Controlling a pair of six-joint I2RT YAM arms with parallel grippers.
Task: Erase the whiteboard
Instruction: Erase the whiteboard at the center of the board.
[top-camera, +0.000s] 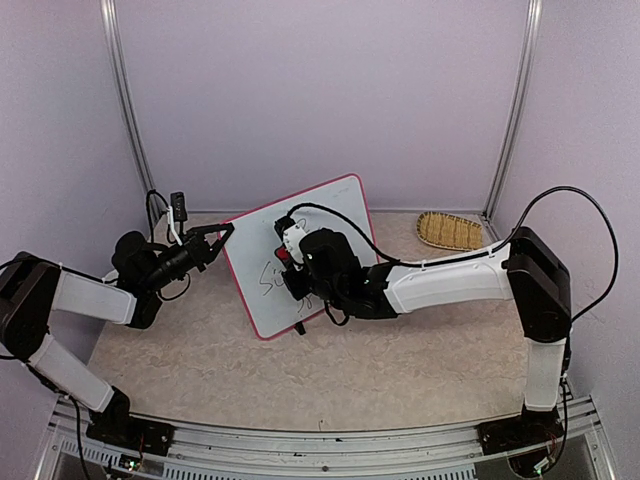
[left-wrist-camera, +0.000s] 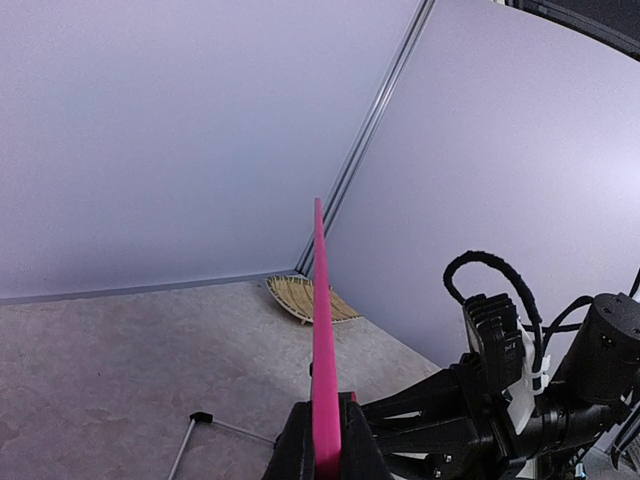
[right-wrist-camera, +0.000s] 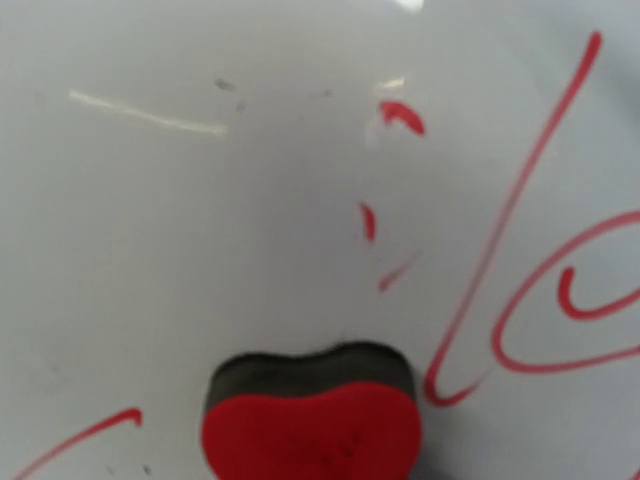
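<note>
1. My left gripper (top-camera: 226, 232): fingers clamped tight on the left edge of item 2.
2. White rectangular whiteboard (top-camera: 335, 210) with a rounded pink-red frame. It stands tilted at the middle of the beige marbled table (top-camera: 400, 350), with red marker scrawl (right-wrist-camera: 520, 200) on its face.
3. My right gripper (top-camera: 290, 262): fingers closed narrowly on a red heart-shaped eraser (right-wrist-camera: 312, 425) with a dark felt layer, pressed to the board's face.
4. Woven straw basket (top-camera: 450, 230), shallow, at the far right corner.
</note>
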